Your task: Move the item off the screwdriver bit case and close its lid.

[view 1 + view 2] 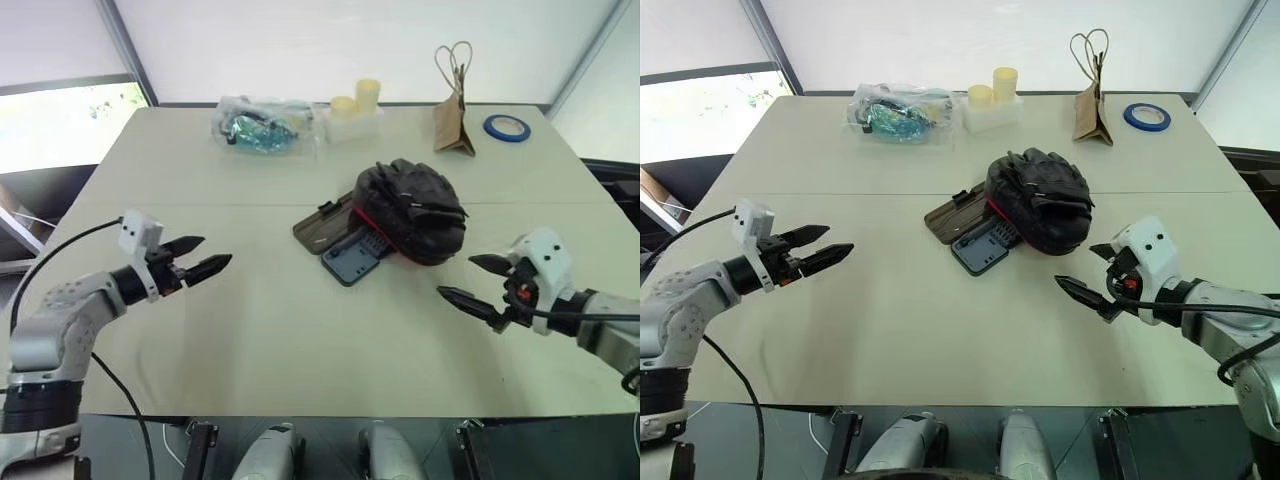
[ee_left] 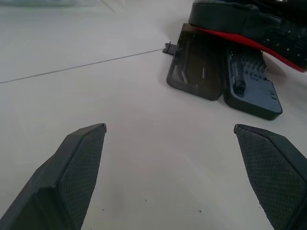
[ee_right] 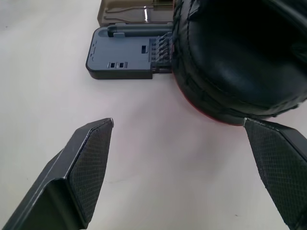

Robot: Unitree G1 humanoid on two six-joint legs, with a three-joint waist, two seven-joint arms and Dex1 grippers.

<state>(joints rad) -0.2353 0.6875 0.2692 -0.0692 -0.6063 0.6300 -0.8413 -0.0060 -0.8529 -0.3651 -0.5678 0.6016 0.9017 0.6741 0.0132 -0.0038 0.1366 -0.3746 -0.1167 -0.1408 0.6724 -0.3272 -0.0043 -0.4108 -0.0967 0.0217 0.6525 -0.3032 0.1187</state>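
Both arms reach in over the table [image 1: 250,350], left gripper [image 1: 205,256] and right gripper [image 1: 475,283] spread wide and empty, flanking the mitt [image 1: 415,212] lying across the open bit case [image 1: 352,256], lid [image 1: 322,228] flat.

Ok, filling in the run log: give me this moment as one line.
left gripper: open, empty | right gripper: open, empty | mitt: lying on bit case | lid: open | stage: nothing grasped yet
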